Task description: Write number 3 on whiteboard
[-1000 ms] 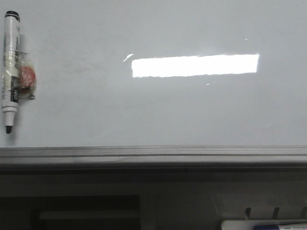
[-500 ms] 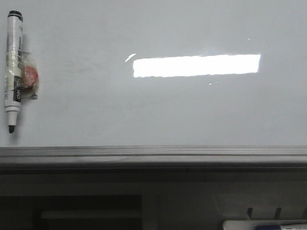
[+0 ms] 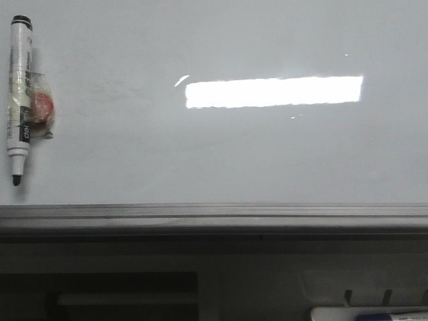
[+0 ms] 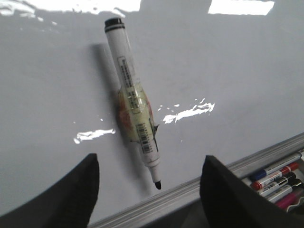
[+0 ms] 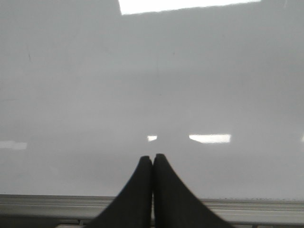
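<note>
The whiteboard [image 3: 221, 147] is a glossy pale grey board with a bright rectangular glare and a grey metal rail [image 3: 214, 215] along its near edge. No number 3 shows on it. A white marker [image 3: 19, 100] with a black tip lies on the board at the far left, uncapped, with a taped red lump on its barrel. In the left wrist view the marker [image 4: 133, 109] lies ahead of my open, empty left gripper [image 4: 151, 166], tip toward the rail. My right gripper [image 5: 153, 157] is shut and empty over the bare board [image 5: 152, 85] near the rail.
A tray with several coloured markers [image 4: 278, 183] sits below the rail at the right; its corner also shows in the front view [image 3: 371, 313]. A dark shelf opening lies below the rail at the left.
The front view has shifted slightly; the marker appears a little further to the right than a second ago. Nothing was taken hold of.
</note>
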